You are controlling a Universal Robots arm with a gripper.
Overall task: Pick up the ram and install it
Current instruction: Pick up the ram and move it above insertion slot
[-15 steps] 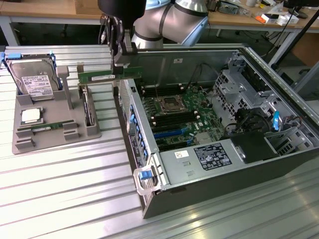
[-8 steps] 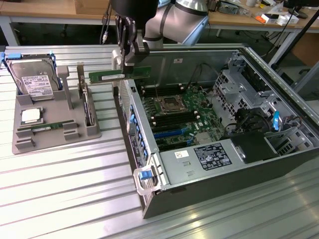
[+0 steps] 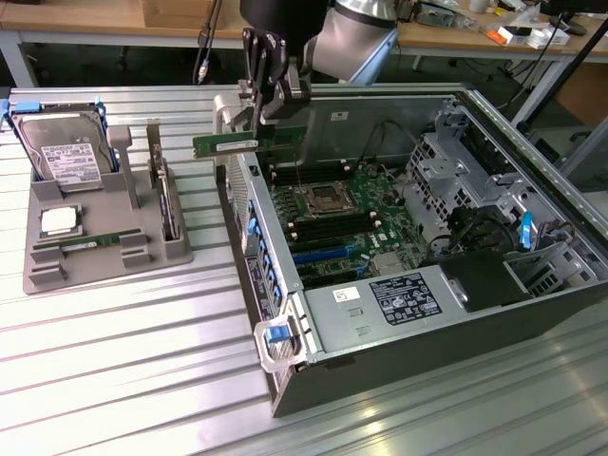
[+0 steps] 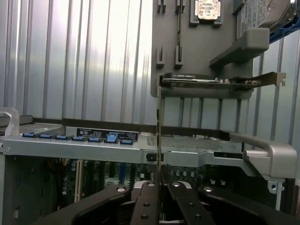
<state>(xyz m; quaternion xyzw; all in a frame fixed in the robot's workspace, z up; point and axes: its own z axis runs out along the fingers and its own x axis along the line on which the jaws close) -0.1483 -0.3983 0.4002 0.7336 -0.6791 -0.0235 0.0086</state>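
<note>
While the claw (image 3: 270,112) is clamped shut on the ram (image 3: 228,144), the stick hangs level in the air over the open computer case (image 3: 380,361) wall on the exterior view's left, just beside the motherboard (image 3: 351,190) bay. Wrist view: ram (image 4: 159,131) edge-on, sticking out from the claw (image 4: 160,190). A second ram stick (image 3: 90,243) lies in the grey tray (image 3: 104,271) on the worktop (image 3: 123,361), near the CPU (image 3: 59,221) and hard drive (image 3: 65,157).
</note>
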